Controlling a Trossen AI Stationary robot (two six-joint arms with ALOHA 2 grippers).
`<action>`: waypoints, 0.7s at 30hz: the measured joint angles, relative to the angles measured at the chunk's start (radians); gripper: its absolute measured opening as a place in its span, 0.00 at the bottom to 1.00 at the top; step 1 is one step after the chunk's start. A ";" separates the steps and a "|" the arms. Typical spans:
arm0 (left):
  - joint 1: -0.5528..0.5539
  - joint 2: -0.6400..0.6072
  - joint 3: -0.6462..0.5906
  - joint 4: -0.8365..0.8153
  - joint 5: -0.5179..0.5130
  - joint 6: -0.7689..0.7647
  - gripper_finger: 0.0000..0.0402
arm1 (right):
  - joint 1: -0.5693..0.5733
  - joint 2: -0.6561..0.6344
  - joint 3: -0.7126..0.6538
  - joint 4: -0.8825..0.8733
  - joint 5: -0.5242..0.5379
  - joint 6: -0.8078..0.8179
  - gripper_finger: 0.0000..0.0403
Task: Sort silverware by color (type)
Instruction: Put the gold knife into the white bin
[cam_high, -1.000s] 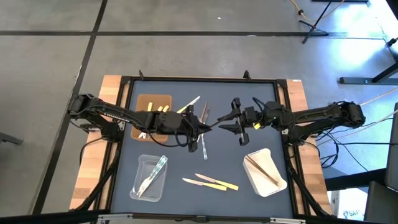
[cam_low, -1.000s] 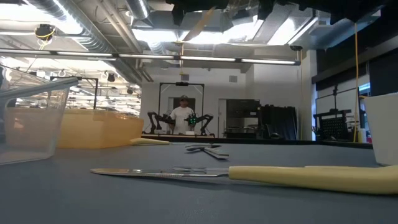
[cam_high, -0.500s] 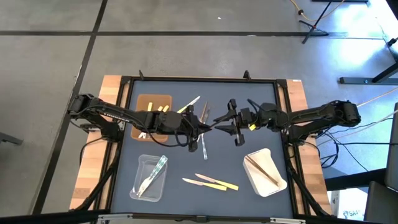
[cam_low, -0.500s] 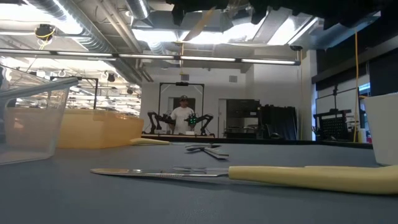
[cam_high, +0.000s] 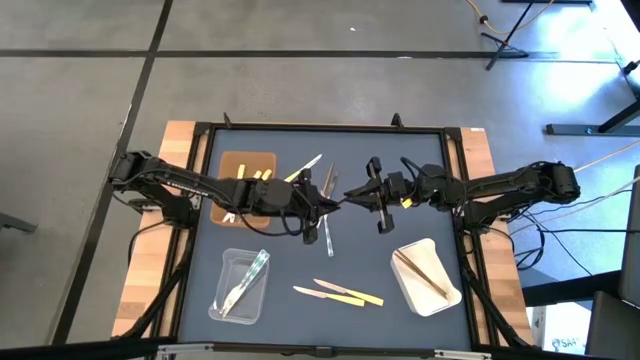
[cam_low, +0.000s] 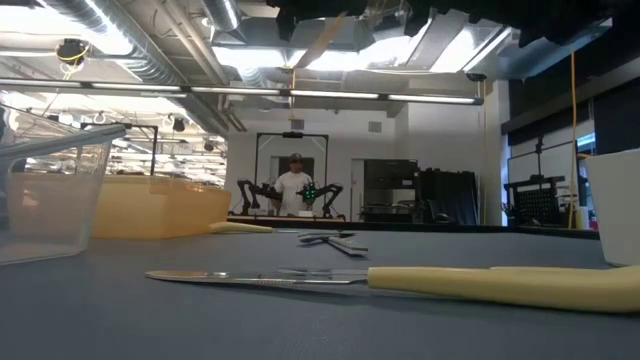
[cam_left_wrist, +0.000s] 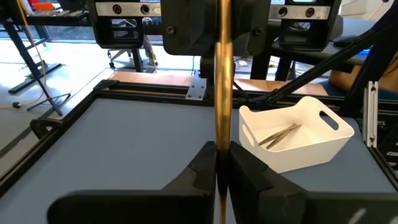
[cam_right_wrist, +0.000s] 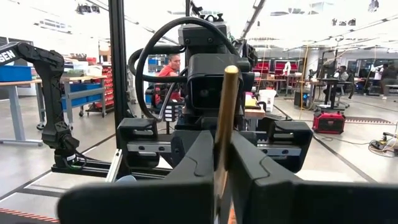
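Step now: a hand-over in the air. Both arms meet over the middle of the table (cam_high: 400, 150), with one thin gold metal utensil (cam_left_wrist: 223, 93) between them.
Left gripper (cam_left_wrist: 222, 163): its fingers are pressed tight on one end of the metal utensil.
Right gripper (cam_right_wrist: 223, 163): its fingers are squeezed on the other end of the same utensil, so both grippers pinch it at once.
Where the utensil is: up off the table, between the two grippers, near the middle.
Where it should go, I think: the white tray (cam_high: 428, 277) at the near right, which already has gold metal utensils in it.
Next move, I think: the left gripper must let go first. Then the right arm can carry the utensil to the white tray.
Watch out: if both pull at once, the thin utensil may slip.
Still loose: yellow pieces (cam_high: 340, 293) at the near middle and clear pieces (cam_high: 328, 236) by the centre.
Other trays: a brown tray (cam_high: 247, 176) at the far left, a clear tray (cam_high: 240, 285) at the near left.
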 joint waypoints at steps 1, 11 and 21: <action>0.000 0.000 0.000 0.000 0.000 0.000 0.06 | 0.000 0.000 0.000 0.000 0.000 0.000 0.03; 0.000 0.000 0.000 -0.002 0.000 -0.001 0.07 | 0.000 0.000 0.000 -0.001 -0.003 0.000 0.02; 0.000 0.000 0.000 -0.002 0.000 -0.005 0.07 | 0.000 0.000 0.000 -0.002 -0.003 0.009 0.01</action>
